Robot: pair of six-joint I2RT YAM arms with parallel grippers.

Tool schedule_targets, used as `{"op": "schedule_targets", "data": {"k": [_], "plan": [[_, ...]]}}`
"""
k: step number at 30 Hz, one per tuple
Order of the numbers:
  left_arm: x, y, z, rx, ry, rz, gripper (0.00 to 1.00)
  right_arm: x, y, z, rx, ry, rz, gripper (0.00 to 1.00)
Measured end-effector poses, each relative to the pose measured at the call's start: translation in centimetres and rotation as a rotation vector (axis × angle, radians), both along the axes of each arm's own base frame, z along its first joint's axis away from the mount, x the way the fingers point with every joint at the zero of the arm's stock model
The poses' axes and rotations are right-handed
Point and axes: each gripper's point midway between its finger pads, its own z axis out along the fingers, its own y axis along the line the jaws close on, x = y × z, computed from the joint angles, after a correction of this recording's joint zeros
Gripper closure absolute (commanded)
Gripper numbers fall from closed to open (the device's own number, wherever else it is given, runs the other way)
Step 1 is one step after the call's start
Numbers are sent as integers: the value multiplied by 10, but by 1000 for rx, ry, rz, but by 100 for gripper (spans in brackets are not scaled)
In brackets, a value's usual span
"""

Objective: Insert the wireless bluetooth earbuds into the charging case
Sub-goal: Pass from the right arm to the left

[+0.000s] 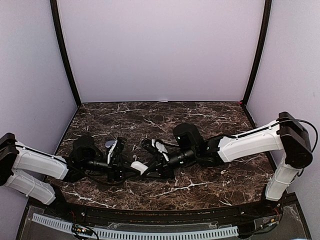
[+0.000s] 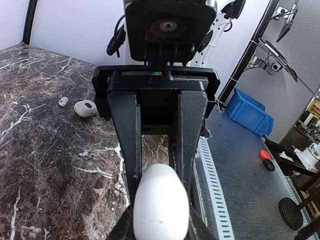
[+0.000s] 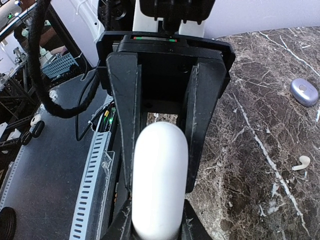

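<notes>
Two hands: left hand (image 1: 125, 171), right hand (image 1: 152, 169). One white case (image 1: 137, 167). One lavender case (image 3: 304, 92). One cream rounded piece (image 2: 85, 108), case or bud unclear. Two loose white buds: first earbud (image 2: 63, 101), second earbud (image 3: 301, 163). One tabletop (image 1: 210, 125).

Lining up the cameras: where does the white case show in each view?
Top external: the white case sits low and centre, where the two arms meet.
Left wrist: bottom centre.
Right wrist: bottom centre.
Shared landmark: the dark marble tabletop.
</notes>
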Motion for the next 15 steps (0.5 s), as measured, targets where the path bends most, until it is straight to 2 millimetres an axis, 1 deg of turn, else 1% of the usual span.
{"op": "schedule_targets", "data": {"k": [6,10,12,13,15], "plan": [[1,1,-6,21,17,11,70,3,0,-2,-5,-20,-12,90],[1,1,-6,24,17,13,75,3,0,-2,-8,-20,-13,87],[1,1,-6,24,13,13,75,3,0,-2,-9,-20,-13,86],[1,1,-6,24,12,12,75,3,0,-3,-9,-19,-13,86],[1,1,-6,24,11,12,66,3,0,-3,-9,-20,-13,86]]}}
